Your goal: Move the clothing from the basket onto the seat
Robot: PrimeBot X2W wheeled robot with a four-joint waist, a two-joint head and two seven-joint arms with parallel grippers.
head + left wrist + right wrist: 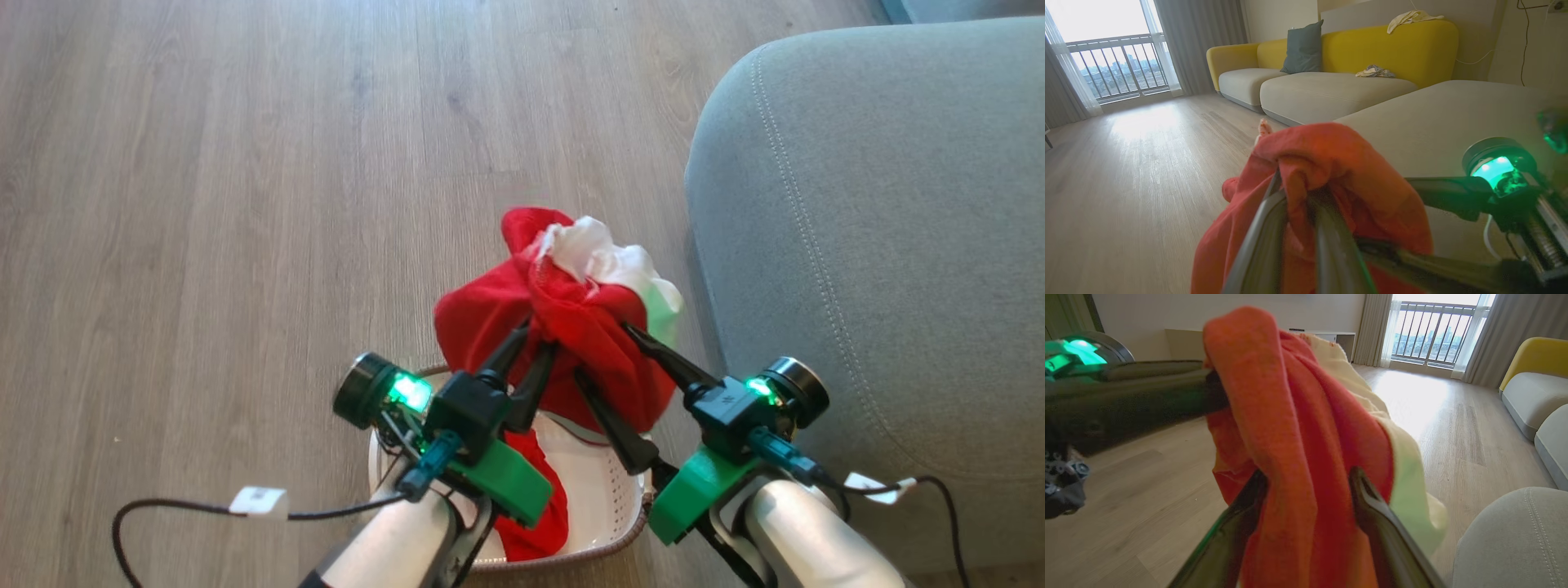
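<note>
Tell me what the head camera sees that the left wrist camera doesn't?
Head view: the cream basket sitting on the floor under the two arms.
Left wrist view: a yellow sofa, a blue-grey pillow and a big window with a railing.
Both: the red clothing pinched in the left claw, the grey seat next to it, and the wooden floor.

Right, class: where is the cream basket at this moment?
In the head view the basket sits on the wood floor at bottom centre, under the bunched red clothing, left of the seat.
</note>
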